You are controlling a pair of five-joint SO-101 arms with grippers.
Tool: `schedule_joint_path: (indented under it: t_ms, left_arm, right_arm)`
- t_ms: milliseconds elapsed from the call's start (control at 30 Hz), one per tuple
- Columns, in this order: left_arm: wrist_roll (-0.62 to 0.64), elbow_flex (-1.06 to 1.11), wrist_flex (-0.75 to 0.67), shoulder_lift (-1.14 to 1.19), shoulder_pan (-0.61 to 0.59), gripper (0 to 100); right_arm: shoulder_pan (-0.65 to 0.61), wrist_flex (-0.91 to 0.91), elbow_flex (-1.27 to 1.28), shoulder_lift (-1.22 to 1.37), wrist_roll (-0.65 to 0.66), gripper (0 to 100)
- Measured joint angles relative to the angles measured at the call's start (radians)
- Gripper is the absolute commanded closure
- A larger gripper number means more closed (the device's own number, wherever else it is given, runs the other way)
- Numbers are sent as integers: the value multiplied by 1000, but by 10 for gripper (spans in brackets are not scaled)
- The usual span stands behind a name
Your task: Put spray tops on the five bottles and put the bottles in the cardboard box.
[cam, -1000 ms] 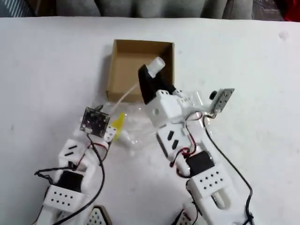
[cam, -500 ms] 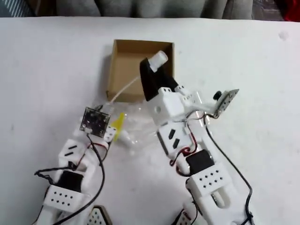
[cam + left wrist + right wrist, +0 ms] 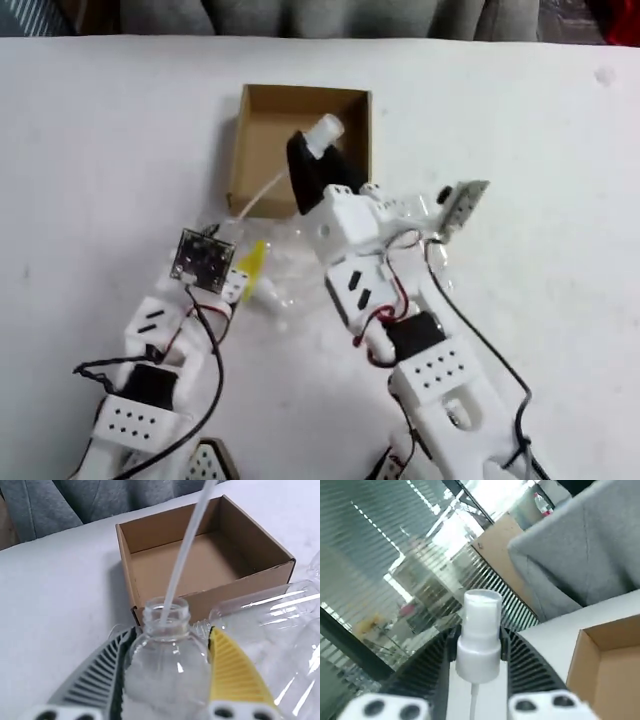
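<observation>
White tabletop (image 3: 520, 120) carries everything, and nearest the arms' bases the left gripper (image 3: 172, 637), one finger grey and one yellow, is closed around the shoulders of a clear bottle (image 3: 167, 675) whose open neck points toward the box, with more clear bottles (image 3: 280, 610) lying on their sides just beside it. Farther out, the right gripper (image 3: 478, 637) clamps a white spray top (image 3: 479, 625) between its black fingers above the box's near wall, and the top's thin white tube (image 3: 186, 550) slants down to the mouth of the held bottle. Beyond them sits the open cardboard box (image 3: 200, 565), with grey fabric (image 3: 75, 502) past the table's far edge.
</observation>
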Motion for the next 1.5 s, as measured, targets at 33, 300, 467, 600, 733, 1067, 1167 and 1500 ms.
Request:
schedule_joint_path:
  t_ms: [33, 300, 467, 600, 733, 1067, 1167, 1500]
  left_arm:
    - [0, 0, 0, 0, 0, 969]
    - [0, 0, 0, 0, 0, 969]
    - [0, 0, 0, 0, 0, 969]
    - [0, 0, 0, 0, 0, 969]
    - [0, 0, 0, 0, 0, 969]
    - [0, 0, 0, 0, -2, 970]
    - [0, 0, 0, 0, -2, 971]
    - [0, 0, 0, 0, 2, 972]
  right_arm:
    - [-3, 0, -8, 20, 0, 983]
    - [-3, 0, -44, 104, 0, 983]
    - [-2, 2, -44, 106, 0, 983]
    - [-11, 2, -44, 106, 0, 983]
    - [-54, 38, -44, 106, 0, 983]
    - [-97, 75, -44, 124, 2, 983]
    - [-121, 75, -44, 183, 35, 983]
    - [-184, 75, -44, 232, 186, 979]
